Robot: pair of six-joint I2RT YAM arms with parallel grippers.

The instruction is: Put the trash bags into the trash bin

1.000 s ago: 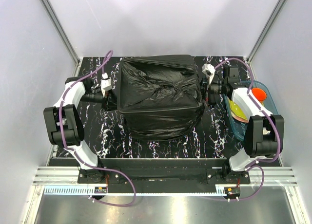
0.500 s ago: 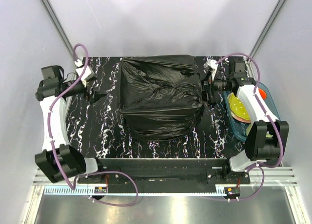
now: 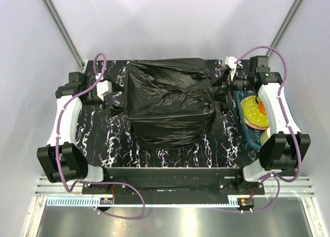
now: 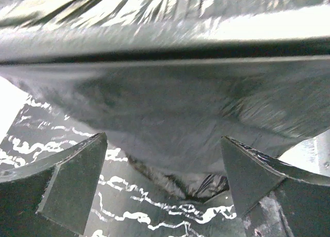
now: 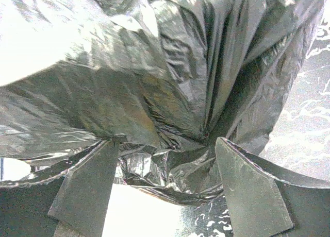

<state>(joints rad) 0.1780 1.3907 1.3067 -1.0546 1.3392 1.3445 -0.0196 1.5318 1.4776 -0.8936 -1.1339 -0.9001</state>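
Note:
A wrinkly, glossy black trash bag [image 3: 170,105] stands as a boxy mound in the middle of the marble table. It drapes over the whole trash bin, which is hidden beneath it. My left gripper [image 3: 117,104] is open just off the bag's left side; in the left wrist view the bag [image 4: 170,103] fills the space ahead of the gripper [image 4: 162,139] with nothing between the fingers. My right gripper [image 3: 220,95] is open at the bag's right side. In the right wrist view crumpled film [image 5: 154,67] lies loose between the spread fingers of the gripper [image 5: 166,141].
A shallow blue tray [image 3: 250,135] sits at the right table edge under my right arm, holding a yellow plate [image 3: 252,111] and an orange item [image 3: 263,107]. Black white-veined tabletop [image 3: 170,154] shows around the bag. White walls close in on three sides.
Both grippers opened and let go of the bag's sides. The left arm swung out to the left and came part way back. The right arm drew slightly back and right.

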